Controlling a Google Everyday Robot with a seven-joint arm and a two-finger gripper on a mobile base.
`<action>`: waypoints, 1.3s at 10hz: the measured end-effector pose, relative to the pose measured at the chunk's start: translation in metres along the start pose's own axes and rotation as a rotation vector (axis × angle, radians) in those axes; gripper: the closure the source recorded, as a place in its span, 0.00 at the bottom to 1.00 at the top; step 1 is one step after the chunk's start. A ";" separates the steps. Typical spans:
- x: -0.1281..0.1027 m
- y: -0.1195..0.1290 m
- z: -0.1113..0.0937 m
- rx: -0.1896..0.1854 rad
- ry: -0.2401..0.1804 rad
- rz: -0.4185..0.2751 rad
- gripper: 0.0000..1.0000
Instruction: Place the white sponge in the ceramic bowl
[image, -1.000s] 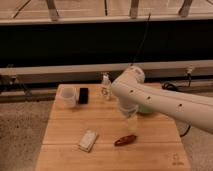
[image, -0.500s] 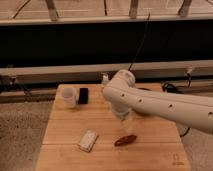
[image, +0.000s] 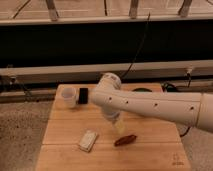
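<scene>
**Arm swung further across, pincer lower over the boards**

Since half a second ago the white arm (image: 150, 105) has swept further toward picture left, and its rounded joint now covers the spot where the small white bottle stood. The pincer (image: 119, 126) has come down with it and hangs over the middle of the surface (image: 65, 155), a pale wooden slatted top. I cannot tell whether the pincer is apart or together; its tip is only a yellowish smudge below the wrist, and nothing seems to be held in it.

The ceramic bowl (image: 142, 90) is almost wholly hidden behind the arm. Only a dark curved sliver shows above it at the far edge of the surface.

White mug (image: 68, 95): far corner at picture left, upright, with a small black block (image: 83, 95) just beside it.

The white sponge (image: 88, 140) has not moved. It lies flat near the front, down and to picture left of the pincer and apart from it, well away from the bowl.

A brown, sausage-shaped piece (image: 125, 140) lies just below the pincer, near the sponge but not touching it.
</scene>
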 end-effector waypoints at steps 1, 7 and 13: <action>-0.005 -0.003 0.002 0.001 -0.001 -0.021 0.20; -0.041 -0.016 0.025 -0.015 -0.003 -0.191 0.20; -0.088 -0.030 0.058 -0.028 -0.009 -0.391 0.20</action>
